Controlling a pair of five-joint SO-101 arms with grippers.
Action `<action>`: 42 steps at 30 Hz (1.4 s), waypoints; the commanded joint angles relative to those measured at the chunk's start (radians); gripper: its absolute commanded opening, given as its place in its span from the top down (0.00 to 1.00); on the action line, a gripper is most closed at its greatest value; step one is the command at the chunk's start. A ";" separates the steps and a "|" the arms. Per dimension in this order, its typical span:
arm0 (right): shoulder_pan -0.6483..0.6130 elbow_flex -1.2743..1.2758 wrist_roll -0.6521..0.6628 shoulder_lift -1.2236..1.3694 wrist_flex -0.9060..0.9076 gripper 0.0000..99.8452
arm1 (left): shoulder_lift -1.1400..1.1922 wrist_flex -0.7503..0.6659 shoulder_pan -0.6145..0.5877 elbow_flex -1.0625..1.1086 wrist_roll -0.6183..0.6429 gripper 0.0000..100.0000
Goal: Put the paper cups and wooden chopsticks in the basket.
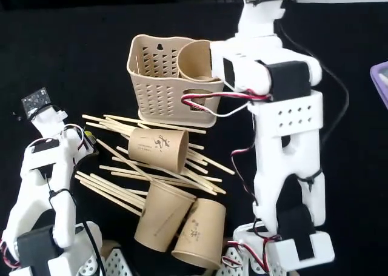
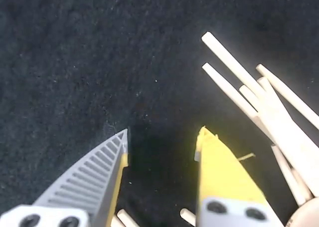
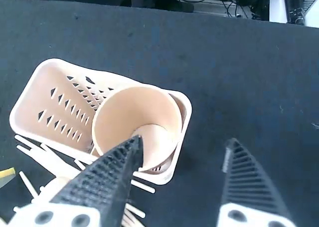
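Now: left tool open at the stick ends, right tool wide over the basket.

Down low over the black desk [image 1: 73, 57], the left tool [image 2: 162, 139] shows a moderate gap with nothing in it. The wooden chopsticks [image 2: 239, 87] lie just beside its yellow finger, ends toward it and long axes running away across the desk. By my reading, a grasp calls for a sideways shift onto those ends, fingers set across the sticks. The left tool is clearly the nearer one to that pile. Three paper cups [image 1: 159, 148] lie on their sides on and beside the sticks. A fourth cup [image 3: 137, 119] sits mouth up in the basket [image 1: 151, 76], under the right tool [image 3: 184, 143], which hangs spread wide and empty. Open desk lies beyond the stick ends, away from the pile.
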 commanded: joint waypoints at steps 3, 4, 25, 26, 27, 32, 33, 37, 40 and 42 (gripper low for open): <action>-0.011 -0.053 0.002 -0.073 0.114 0.80 | -0.026 -0.012 -0.002 -0.015 0.002 0.78; -0.031 -0.051 0.020 -0.073 0.155 0.80 | -0.026 -0.012 -0.002 -0.015 0.002 0.78; -0.396 1.064 0.060 -0.377 -0.388 0.80 | -0.026 -0.014 -0.001 -0.016 0.002 0.78; -0.396 1.095 0.017 -0.377 -0.425 0.80 | -0.026 -0.014 -0.001 -0.016 0.002 0.78; -0.396 1.121 -0.028 -0.377 -0.459 0.80 | -0.026 -0.014 -0.001 -0.016 0.002 0.78; -0.396 1.162 -0.163 -0.377 -0.542 0.80 | -0.026 -0.014 -0.001 -0.016 0.002 0.78; -0.396 1.162 -0.167 -0.377 -0.545 0.80 | -0.026 -0.014 -0.001 -0.016 0.002 0.78; -0.410 1.164 -0.166 -0.377 -0.548 0.80 | -0.028 -0.014 -0.001 -0.016 0.002 0.78; -0.462 1.164 -0.164 -0.377 -0.543 0.80 | -0.029 -0.014 -0.001 -0.016 0.002 0.78; -0.505 1.164 -0.163 -0.377 -0.549 0.80 | -0.029 -0.014 -0.001 -0.016 0.002 0.78</action>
